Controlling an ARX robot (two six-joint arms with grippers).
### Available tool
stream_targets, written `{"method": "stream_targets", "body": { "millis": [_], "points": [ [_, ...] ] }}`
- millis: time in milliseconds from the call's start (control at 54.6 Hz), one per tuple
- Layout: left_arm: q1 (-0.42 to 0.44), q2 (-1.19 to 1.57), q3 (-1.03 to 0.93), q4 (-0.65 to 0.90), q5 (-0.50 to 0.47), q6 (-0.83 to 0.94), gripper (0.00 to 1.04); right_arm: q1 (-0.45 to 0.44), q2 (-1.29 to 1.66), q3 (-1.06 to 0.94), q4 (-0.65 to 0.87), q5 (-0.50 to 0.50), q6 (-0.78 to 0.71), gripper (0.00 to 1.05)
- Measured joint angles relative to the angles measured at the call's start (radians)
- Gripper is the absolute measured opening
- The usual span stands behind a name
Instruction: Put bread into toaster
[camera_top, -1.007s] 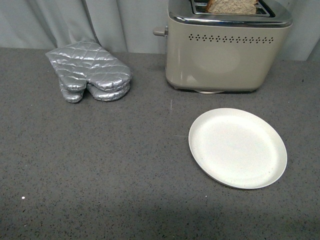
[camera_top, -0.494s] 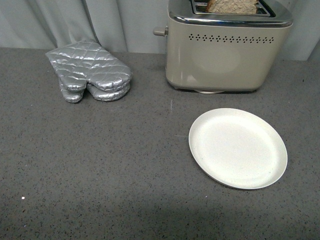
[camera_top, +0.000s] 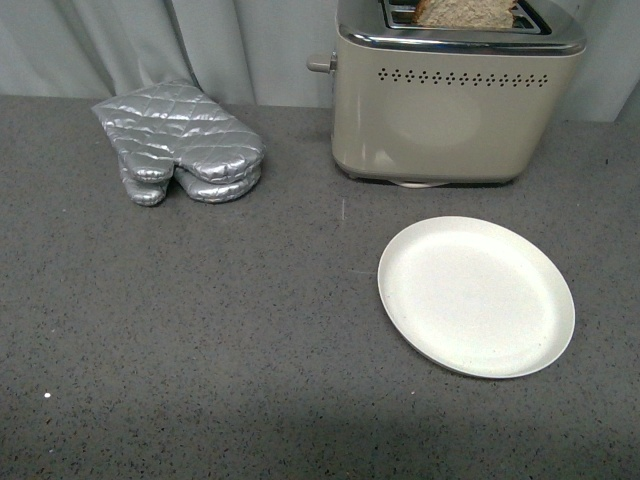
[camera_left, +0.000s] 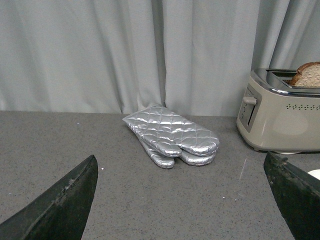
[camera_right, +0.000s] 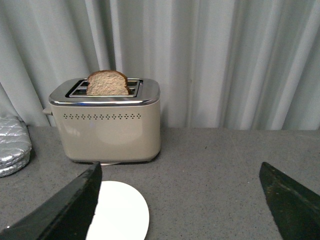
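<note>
1. Sitting upright in a slot of the toaster (camera_top: 455, 100), upper right of the front frame: the bread (camera_top: 465, 13), top half still poking out.
2. Looking nearly done; pressing the side lever (camera_top: 320, 64) possibly remaining.
3. Lying bare below the toaster: the plate (camera_top: 476, 296).
4. Resting at upper left, well apart: the oven mitt (camera_top: 180, 143).
5. Leaving wide open counter (camera_top: 200, 330) across the lower frame.
6. Showing fingers spread apart, gripping nothing: left gripper (camera_left: 185, 200) and right gripper (camera_right: 180, 205).

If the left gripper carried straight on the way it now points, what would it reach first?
Most likely the oven mitt, which lies on the counter between the open left gripper's fingers in its wrist view, though depth is hard to judge; the curtain hangs beyond it.
</note>
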Motion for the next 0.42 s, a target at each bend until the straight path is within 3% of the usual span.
{"method": "stream_targets", "body": {
  "millis": [421],
  "points": [
    [0.0,0.0,0.0,0.0,0.0,0.0,0.98,0.0,0.0,0.0,0.0,0.0,-0.001,0.95]
  ]
}}
